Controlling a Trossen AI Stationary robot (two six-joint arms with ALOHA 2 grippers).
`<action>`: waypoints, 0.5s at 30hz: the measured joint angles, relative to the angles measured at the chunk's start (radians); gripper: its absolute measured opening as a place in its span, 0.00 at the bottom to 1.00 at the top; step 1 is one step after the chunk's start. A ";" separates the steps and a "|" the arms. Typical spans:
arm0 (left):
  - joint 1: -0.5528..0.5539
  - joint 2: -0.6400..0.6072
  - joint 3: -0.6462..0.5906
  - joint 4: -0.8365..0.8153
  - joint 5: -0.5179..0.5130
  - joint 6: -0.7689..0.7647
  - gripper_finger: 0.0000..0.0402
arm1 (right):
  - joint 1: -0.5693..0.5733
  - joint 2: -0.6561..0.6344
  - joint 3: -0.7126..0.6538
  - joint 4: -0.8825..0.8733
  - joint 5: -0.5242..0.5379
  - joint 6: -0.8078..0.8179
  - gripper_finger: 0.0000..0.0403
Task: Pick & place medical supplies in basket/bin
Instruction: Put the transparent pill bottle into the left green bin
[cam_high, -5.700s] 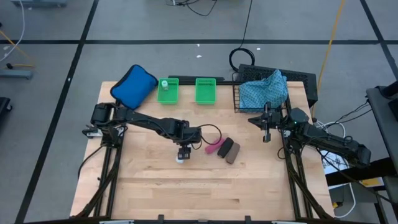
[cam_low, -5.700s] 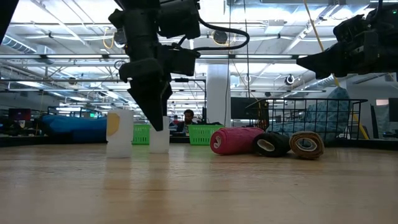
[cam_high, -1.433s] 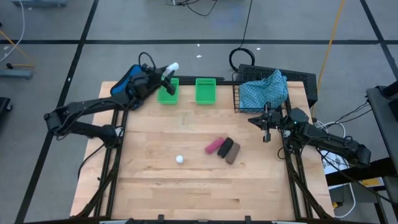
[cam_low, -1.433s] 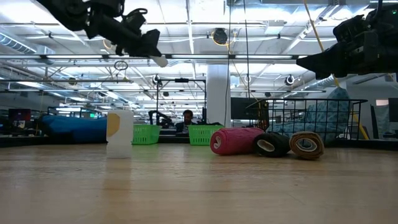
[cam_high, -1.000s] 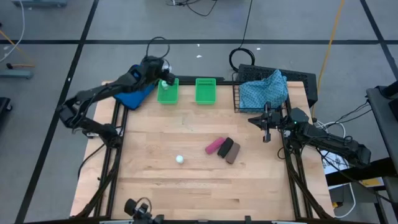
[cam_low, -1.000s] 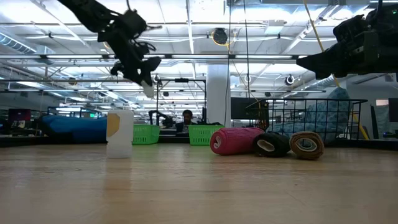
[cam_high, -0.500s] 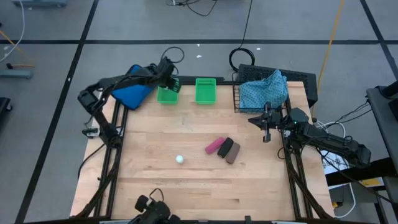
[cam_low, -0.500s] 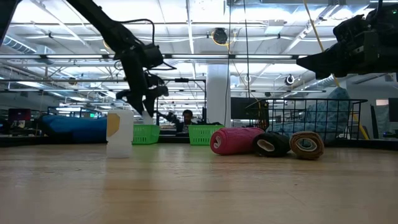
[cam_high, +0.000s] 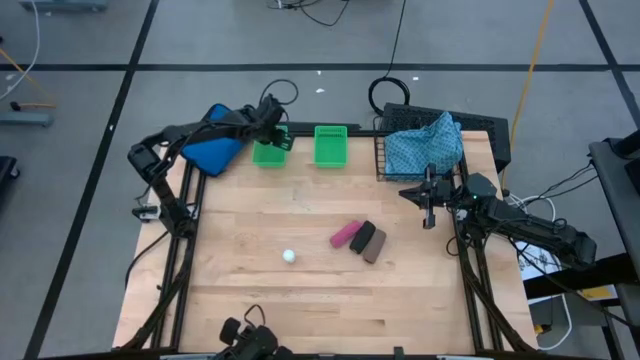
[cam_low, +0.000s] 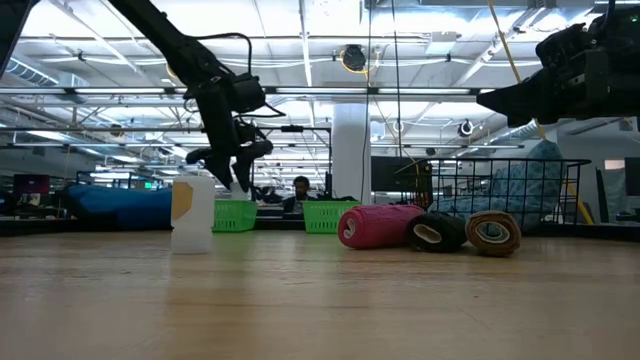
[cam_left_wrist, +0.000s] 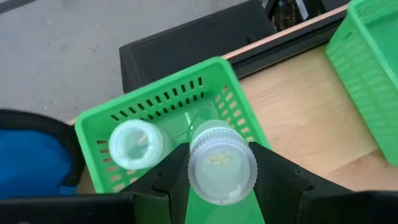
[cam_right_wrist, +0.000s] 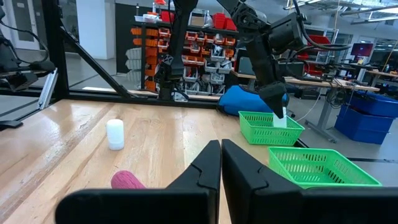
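The left gripper (cam_left_wrist: 221, 186) is grasping a little white bottle (cam_left_wrist: 222, 163) right over the left green bin (cam_high: 269, 152), where another bottle (cam_left_wrist: 137, 144) already sits. A third bottle (cam_high: 289, 256) stands alone on the wooden surface (cam_high: 250, 300), near the pink roll (cam_high: 343, 235), black roll (cam_high: 361, 238) and brown roll (cam_high: 375, 246). The patterned cloth (cam_high: 424, 144) lies in the black basket (cam_high: 384, 150). The right gripper (cam_high: 429, 212) waits beside the basket, clenched tight on nothing.
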 joint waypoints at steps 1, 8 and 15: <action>0.000 0.000 -0.003 0.000 -0.003 -0.006 0.37 | 0.000 0.000 0.000 0.000 0.000 0.000 0.01; -0.007 0.000 -0.007 0.001 -0.022 -0.033 0.37 | 0.000 0.000 0.000 0.000 0.000 0.000 0.01; -0.036 0.049 -0.008 0.004 -0.022 -0.053 0.37 | 0.000 0.000 0.000 0.000 0.000 0.000 0.01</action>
